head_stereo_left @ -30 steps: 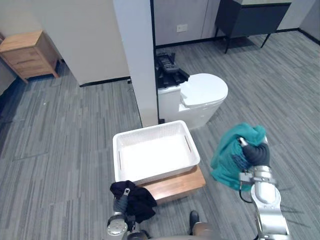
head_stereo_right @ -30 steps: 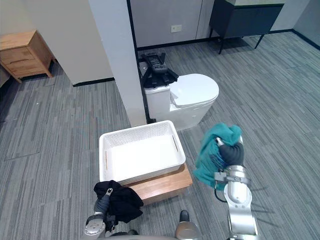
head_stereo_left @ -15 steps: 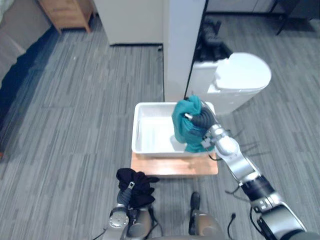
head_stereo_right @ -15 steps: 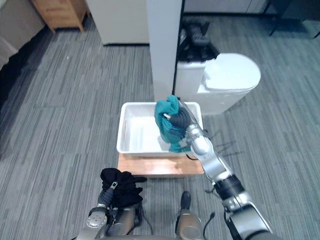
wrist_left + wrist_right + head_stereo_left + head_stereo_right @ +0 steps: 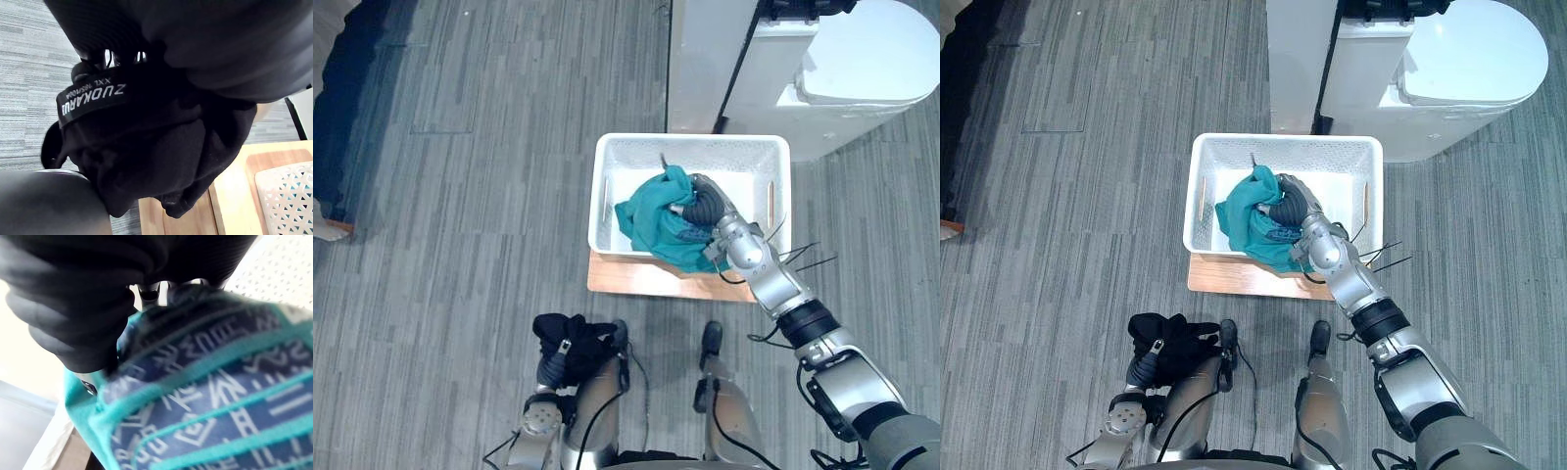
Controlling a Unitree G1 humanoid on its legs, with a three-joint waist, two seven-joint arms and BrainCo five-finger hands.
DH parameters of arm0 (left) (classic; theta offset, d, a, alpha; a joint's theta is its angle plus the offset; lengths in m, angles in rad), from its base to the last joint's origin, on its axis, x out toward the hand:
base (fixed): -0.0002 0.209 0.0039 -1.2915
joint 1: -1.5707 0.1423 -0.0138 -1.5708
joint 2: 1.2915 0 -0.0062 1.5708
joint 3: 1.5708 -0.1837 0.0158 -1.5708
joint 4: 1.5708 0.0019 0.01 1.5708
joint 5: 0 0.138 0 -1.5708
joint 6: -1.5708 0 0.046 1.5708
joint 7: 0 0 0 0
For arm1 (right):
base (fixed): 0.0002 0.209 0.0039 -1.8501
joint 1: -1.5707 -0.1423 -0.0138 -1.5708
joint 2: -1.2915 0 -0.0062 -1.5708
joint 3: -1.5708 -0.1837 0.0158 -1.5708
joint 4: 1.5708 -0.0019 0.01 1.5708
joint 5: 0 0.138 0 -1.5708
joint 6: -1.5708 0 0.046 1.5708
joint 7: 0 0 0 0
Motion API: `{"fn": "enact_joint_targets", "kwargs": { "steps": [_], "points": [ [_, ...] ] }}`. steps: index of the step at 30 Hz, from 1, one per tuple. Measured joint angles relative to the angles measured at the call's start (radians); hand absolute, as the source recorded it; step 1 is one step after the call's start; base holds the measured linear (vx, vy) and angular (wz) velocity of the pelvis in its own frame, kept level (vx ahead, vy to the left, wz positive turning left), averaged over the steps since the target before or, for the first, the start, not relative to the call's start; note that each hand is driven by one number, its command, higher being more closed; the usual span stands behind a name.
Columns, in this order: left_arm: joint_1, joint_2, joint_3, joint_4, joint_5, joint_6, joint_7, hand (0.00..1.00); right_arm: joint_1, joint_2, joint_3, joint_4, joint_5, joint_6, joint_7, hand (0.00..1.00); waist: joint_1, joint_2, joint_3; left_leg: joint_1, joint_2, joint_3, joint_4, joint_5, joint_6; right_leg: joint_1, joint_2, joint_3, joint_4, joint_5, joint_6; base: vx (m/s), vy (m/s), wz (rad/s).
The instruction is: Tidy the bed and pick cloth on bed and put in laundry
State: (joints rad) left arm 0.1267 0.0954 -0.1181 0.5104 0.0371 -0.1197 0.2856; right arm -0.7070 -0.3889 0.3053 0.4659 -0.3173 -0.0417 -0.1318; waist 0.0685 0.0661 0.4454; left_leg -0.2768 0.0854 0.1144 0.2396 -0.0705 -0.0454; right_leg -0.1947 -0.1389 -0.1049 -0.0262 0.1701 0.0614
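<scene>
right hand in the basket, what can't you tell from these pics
Grip of the right hand on the teal cloth: buried in folds in the eye views, blurred in the right wrist view.
Floor of the white basket beneath that cloth: covered.
Garment type of the black cloth bunched in the left hand: folds hide it.

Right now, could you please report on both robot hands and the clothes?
Left robot hand shut on black cloth. Right robot hand inside white laundry basket on teal cloth, grip hidden. No obstruction seen.

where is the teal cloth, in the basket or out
In: the teal cloth lies bunched inside the white basket, the right hand on it.
</scene>
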Motion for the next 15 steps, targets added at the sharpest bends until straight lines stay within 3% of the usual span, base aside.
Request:
{"fn": "enact_joint_targets", "kwargs": {
  "steps": [6,9,11,13,15],
  "points": [
    [0.005,-0.006,0.001,-0.125,-0.008,0.0,0.015,1.0,0.012,-0.006,-0.107,-0.032,-0.093,0.032,-0.077,0.0,-0.011,-0.002,-0.001,0.067,0.001,0.033,-0.043,-0.002,-0.002,0.035,0.002,0.034,-0.009,0.009,-0.014,-0.02,0.015,-0.17],
    [0.011,-0.002,0.005,-0.23,-0.008,0.001,0.028,1.0,0.14,0.032,-0.191,-0.23,-0.228,0.051,-0.139,0.0,-0.027,-0.022,-0.012,0.11,0.001,0.071,-0.061,-0.005,-0.007,0.053,0.001,0.063,-0.013,-0.024,0.012,0.01,-0.025,-0.23],
    [0.016,-0.002,0.015,-0.285,-0.008,0.004,0.03,1.0,0.299,0.079,-0.24,-0.345,-0.349,0.066,-0.18,0.0,-0.053,-0.039,-0.058,0.148,0.012,0.088,-0.08,-0.005,-0.008,0.068,0.014,0.08,-0.013,-0.036,0.018,0.08,-0.049,-0.28],
    [0.029,-0.007,0.027,-0.357,-0.009,0.02,0.032,1.0,0.466,0.119,-0.311,-0.434,-0.404,0.087,-0.201,0.0,-0.075,-0.056,-0.118,0.17,0.021,0.095,-0.097,-0.008,-0.014,0.078,0.021,0.078,-0.015,-0.044,0.026,0.1,-0.028,-0.2],
    [0.029,-0.011,0.041,-0.415,-0.009,0.024,0.035,1.0,0.559,0.143,-0.365,-0.471,-0.433,0.095,-0.219,0.0,-0.096,-0.067,-0.139,0.203,0.025,0.1,-0.105,-0.015,-0.022,0.108,0.025,0.078,-0.025,-0.045,0.027,0.1,0.004,-0.12]
  ]
}}
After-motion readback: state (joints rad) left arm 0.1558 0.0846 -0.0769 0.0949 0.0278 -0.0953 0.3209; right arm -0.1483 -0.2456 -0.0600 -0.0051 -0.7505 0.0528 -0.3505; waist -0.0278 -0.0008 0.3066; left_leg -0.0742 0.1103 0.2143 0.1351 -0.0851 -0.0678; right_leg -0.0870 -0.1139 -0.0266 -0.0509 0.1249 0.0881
